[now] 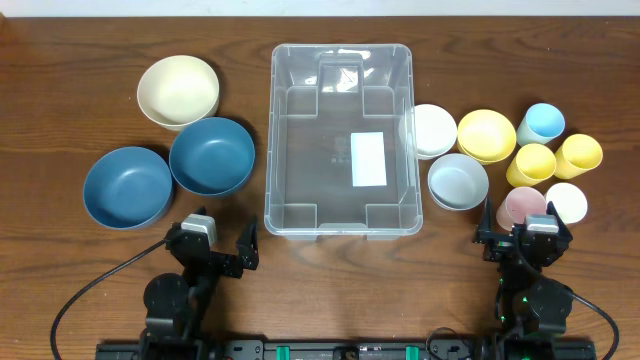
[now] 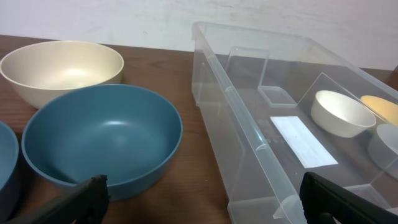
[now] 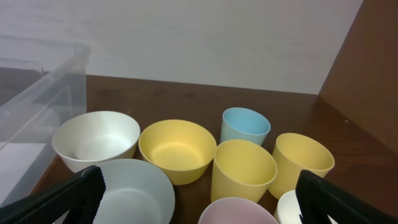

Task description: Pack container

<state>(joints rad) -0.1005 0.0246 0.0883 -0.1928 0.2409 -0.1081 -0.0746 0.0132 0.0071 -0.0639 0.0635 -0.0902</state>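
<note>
The container (image 1: pixel 310 150) sits empty in the middle of the worktop (image 1: pixel 80 40), its long side running away from the arms and a white label (image 1: pixel 368 159) on its floor, right of centre.

Just to the left of the container stand three large bowls: a cream bowl (image 1: pixel 178 90) at the far end, a dark blue bowl (image 1: pixel 211 155) beside the container's wall, and a second blue bowl (image 1: pixel 127 186) farther left and nearer the arms.

To the right of the container, a white bowl (image 1: pixel 432 130) almost touches its wall, with a yellow bowl (image 1: pixel 486 135) beyond it and a pale grey-blue bowl (image 1: pixel 458 182) nearer the arms. Farther right is a cluster of cups: a light blue cup (image 1: pixel 541 124), two yellow cups (image 1: pixel 531 163), a pink cup (image 1: pixel 522 207) and a white cup (image 1: pixel 567 202).

The left gripper (image 1: pixel 222 243) hangs off the container's near left corner, jaws spread wide, holding and touching nothing. The right gripper (image 1: pixel 524 238) is off the near right corner, just short of the pink cup, also spread wide and empty.
</note>
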